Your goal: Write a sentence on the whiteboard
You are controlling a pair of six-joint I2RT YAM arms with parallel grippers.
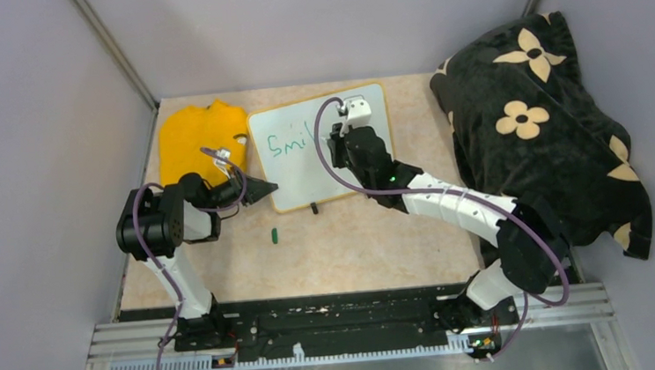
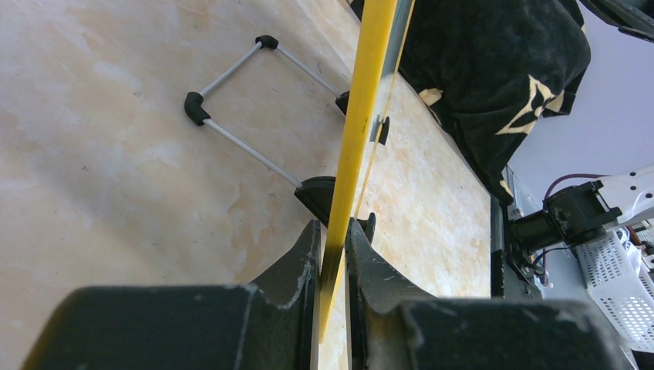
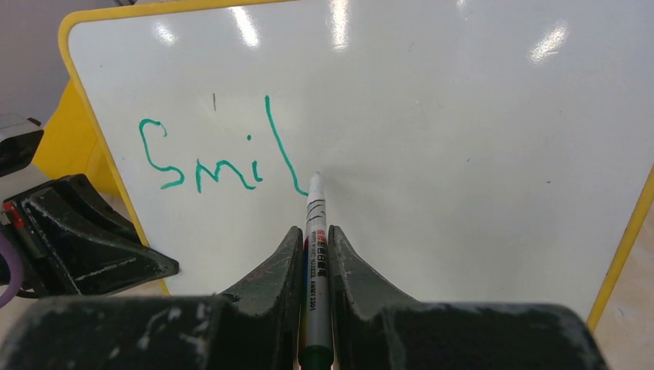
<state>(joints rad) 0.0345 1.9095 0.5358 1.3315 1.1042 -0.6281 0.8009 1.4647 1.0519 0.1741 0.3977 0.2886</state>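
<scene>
**A:** Where's the whiteboard (image 1: pixel 315 179)?

**B:** On the far half of the table (image 1: pixel 373 243), about 12 o'clock from the arms. A black flowered blanket (image 1: pixel 540 124) is heaped at its 3 o'clock and a yellow cloth (image 1: pixel 189 136) lies at its 9 o'clock.

**A:** Would it be awkward to handle?

**B:** I'd guess it's light and stiff, and that glossy face looks slick. Pen pressure could make it skate or rock. From the left wrist it looks propped on a thin wire stand (image 2: pixel 231 116). The frame is the sensible place to grab it, not the face.

**A:** Is that where it's held?

**B:** Yes. The left gripper (image 2: pixel 333 231) is clenched on the frame at the board's 8 o'clock edge, one finger on each side of the rim.

**A:** And the other arm?

**B:** The right gripper (image 3: pixel 315 235) is clamped around a marker (image 3: pixel 316 262), gripping the barrel. The tip is on the board or a hair off it; I can't tell which.

**A:** How far along is the sentence (image 3: pixel 220 158)?

**B:** Barely begun. It reads "Smil" in green, and the tip is at the foot of the "l", at its 4 o'clock.

**A:** What's the little green thing?

**B:** Probably the cap (image 1: pixel 274 235). It lies on the table at the board's 7 o'clock, apart from everything else.
</scene>
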